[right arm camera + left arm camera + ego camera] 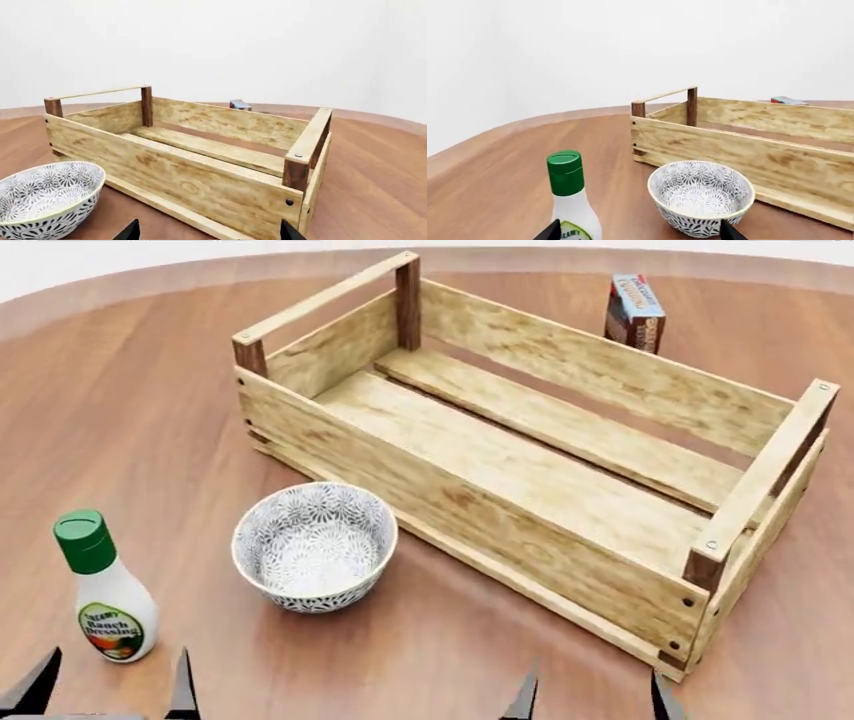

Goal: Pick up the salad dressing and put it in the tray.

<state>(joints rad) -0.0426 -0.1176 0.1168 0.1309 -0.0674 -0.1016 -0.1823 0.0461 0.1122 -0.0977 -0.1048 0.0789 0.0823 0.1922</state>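
Note:
The salad dressing is a small white bottle with a green cap, standing upright on the brown table at the front left; it also shows in the left wrist view. The tray is a large light-wood crate with dark corner posts, lying across the middle, seen also in the left wrist view and the right wrist view. It holds nothing. My left gripper is open, just in front of the bottle, not touching it. My right gripper is open and empty near the crate's front corner.
A white patterned bowl stands between the bottle and the crate, close to the crate's long side; it shows in the left wrist view and the right wrist view. An upright blue-and-red box stands behind the crate.

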